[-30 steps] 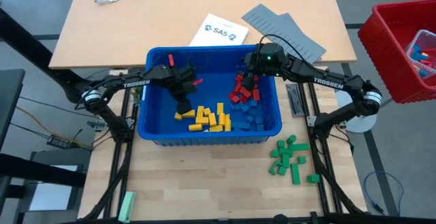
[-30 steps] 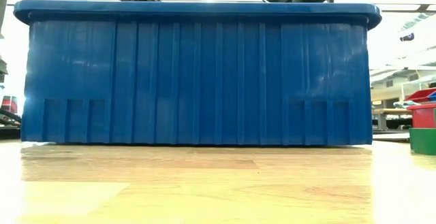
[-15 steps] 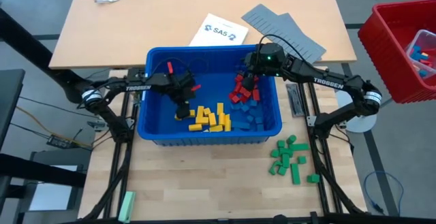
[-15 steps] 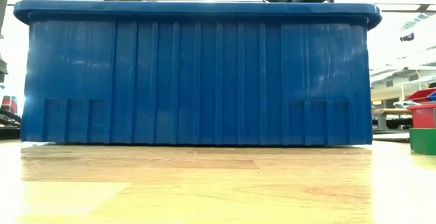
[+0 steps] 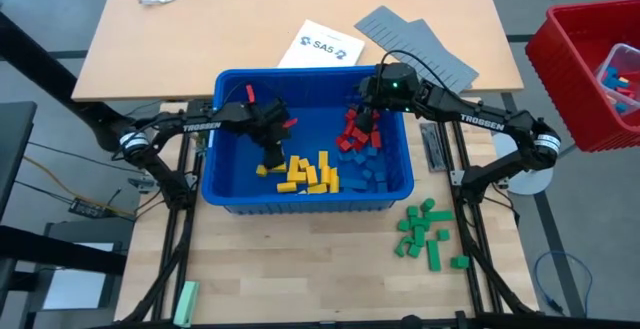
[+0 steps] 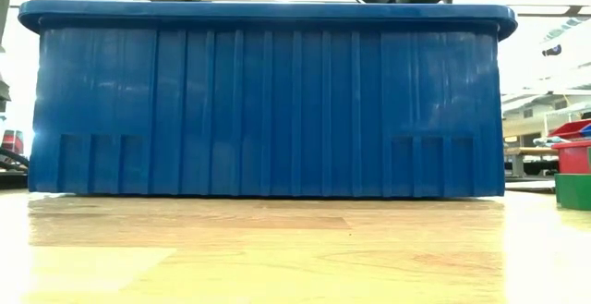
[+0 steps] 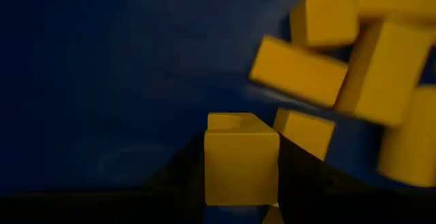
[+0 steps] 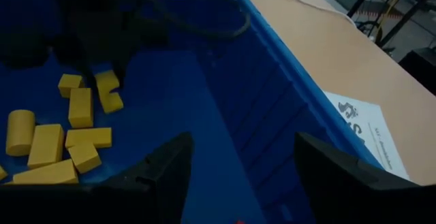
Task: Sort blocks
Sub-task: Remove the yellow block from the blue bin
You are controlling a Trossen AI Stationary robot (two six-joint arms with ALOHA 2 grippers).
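Down inside the blue bin (image 5: 225,79) the left gripper (image 5: 268,157) was low at the left end of the yellow blocks (image 5: 308,173), and the left wrist view showed one yellow block (image 7: 240,157) standing squarely between its dark fingers (image 7: 178,174), which flanked it on both sides; whether they had truly clamped it I could not tell. That was the worry: if the jaws had only brushed the faces, the block could have slipped out on the lift and dropped back among its neighbours, and a loose neighbour lay just beside it, close enough to be nudged or dragged along. Moving right, the yellow pile sat near the bin's near wall, red blocks (image 5: 350,132) and blue blocks (image 5: 372,169) gathered at the right end. The right gripper (image 5: 366,119) hovered over the red ones with its fingers (image 8: 163,176) spread wide and nothing between them; a blind descent there could have scattered the heap. Outside, the green blocks (image 5: 425,231) lay on the table (image 5: 300,269) to the near right.
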